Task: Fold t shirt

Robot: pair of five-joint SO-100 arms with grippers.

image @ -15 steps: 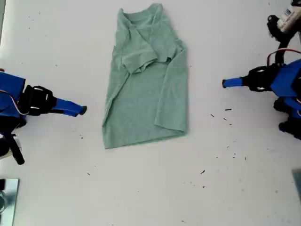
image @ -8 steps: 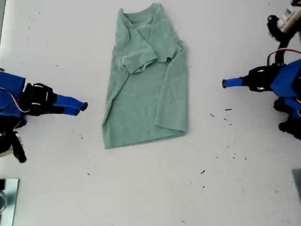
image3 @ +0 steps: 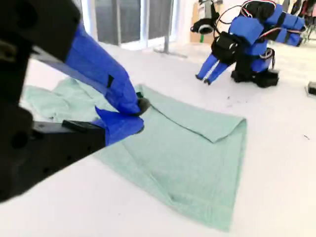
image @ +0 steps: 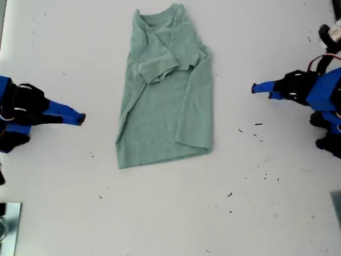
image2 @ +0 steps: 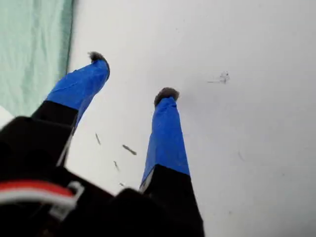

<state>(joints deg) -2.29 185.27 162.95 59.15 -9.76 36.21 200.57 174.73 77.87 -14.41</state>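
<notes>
The sage-green t shirt lies flat on the white table in the middle of the exterior view, neck toward the view's top. Both sides are folded inward and a sleeve lies across the chest. My second gripper is shut and empty at the exterior view's left, a short way from the shirt's edge; its tips meet in front of the t shirt. My first gripper at the exterior view's right stands open over bare table, with the t shirt beside it.
Small dark specks dot the table between the shirt and the first arm. A metal object sits at the exterior view's lower left corner. A white roll stands behind the first arm at that view's upper right.
The second arm has drawn back toward the exterior view's left, away from the shirt. The first gripper's tip has shifted slightly up that view and its fingers now show apart. The shirt has not moved.
</notes>
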